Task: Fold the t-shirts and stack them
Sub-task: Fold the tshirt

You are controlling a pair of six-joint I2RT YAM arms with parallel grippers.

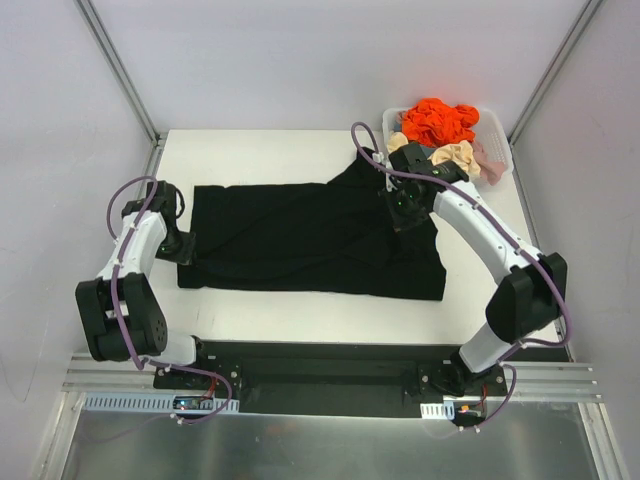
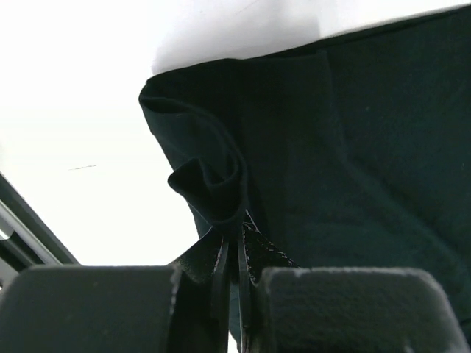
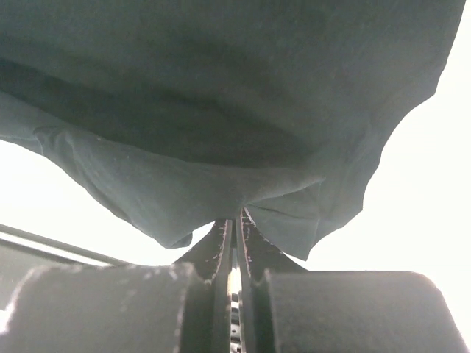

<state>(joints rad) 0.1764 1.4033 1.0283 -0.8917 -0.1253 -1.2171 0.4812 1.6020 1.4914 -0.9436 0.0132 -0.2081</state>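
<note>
- The black t-shirt (image 1: pixel 300 240) lies spread out on the white table (image 1: pixel 300 315). Its long side runs left to right, and most of the cloth is flat.
- The left gripper (image 1: pixel 185 248) sits at the black t-shirt's left edge, raised above the tabletop.
- In the left wrist view its jaws are pressed together on a small bunched fold of the black cloth. The hem curls up into a roll just above the fingertips (image 2: pixel 221 254).
- The right gripper (image 1: pixel 403 215) is over the right part of the black t-shirt, toward its far right corner.
- In the right wrist view its jaws are closed tight on a pinch of the same black fabric. The cloth drapes away from the fingertips (image 3: pixel 221 235) in loose folds, so that part of the shirt is lifted off the table.
- From above, the black t-shirt's far right corner rises in a rumpled peak beside the right gripper.
- A white basket (image 1: pixel 503 150) stands beyond the black t-shirt's far right corner, close to it.
- Inside the basket, the orange t-shirt (image 1: pixel 438 120) is heaped farthest from the black t-shirt.
- The cream-beige t-shirt (image 1: pixel 455 155) is bunched on the side nearest the black t-shirt.
- The pale pink t-shirt (image 1: pixel 488 158) is tucked next to the cream-beige one, to its right.
</note>
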